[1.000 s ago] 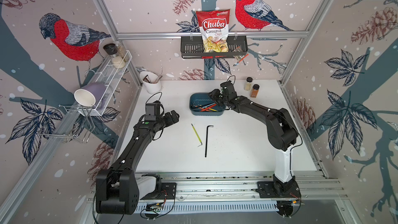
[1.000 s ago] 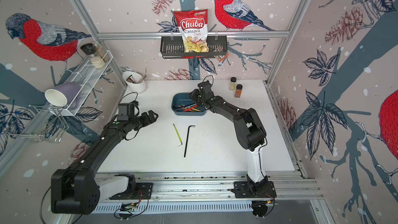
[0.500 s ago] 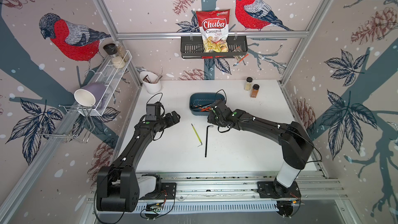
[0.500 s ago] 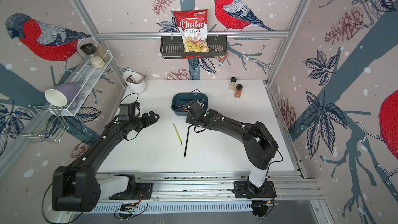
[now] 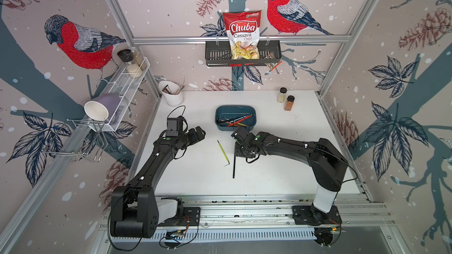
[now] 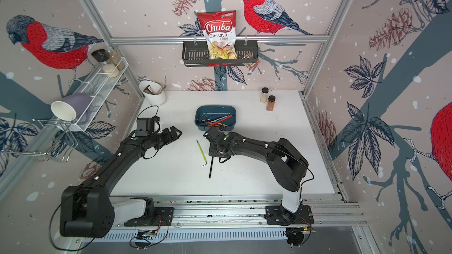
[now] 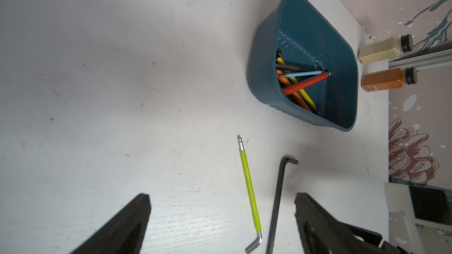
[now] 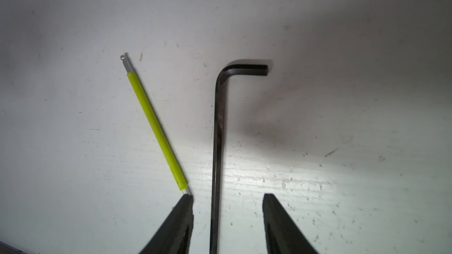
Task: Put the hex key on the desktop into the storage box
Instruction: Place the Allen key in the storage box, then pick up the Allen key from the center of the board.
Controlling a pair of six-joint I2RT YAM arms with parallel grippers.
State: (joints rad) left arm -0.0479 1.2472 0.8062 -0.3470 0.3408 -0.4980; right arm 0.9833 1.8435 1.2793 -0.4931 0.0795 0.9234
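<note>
Progress: partial. Several coloured keys (image 7: 303, 86) already in box (image 7: 263, 69). Two on desktop (image 5: 281, 167): black key (image 8: 217, 130), green key (image 8: 156, 128), side by side, near box. Right gripper (image 8: 228, 196) jaws apart, astride black key shaft, no grip yet. Left gripper (image 7: 221, 194) apart, empty. Remaining: grasp, carry, drop both.

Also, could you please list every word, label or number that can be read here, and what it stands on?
"Chuba": red chip bag in the black wall basket.
"Cassava Chips": same bag, below the brand.
Small green logo atop the bag: too small to read.
Label on the orange spice jar: blurred.
</note>
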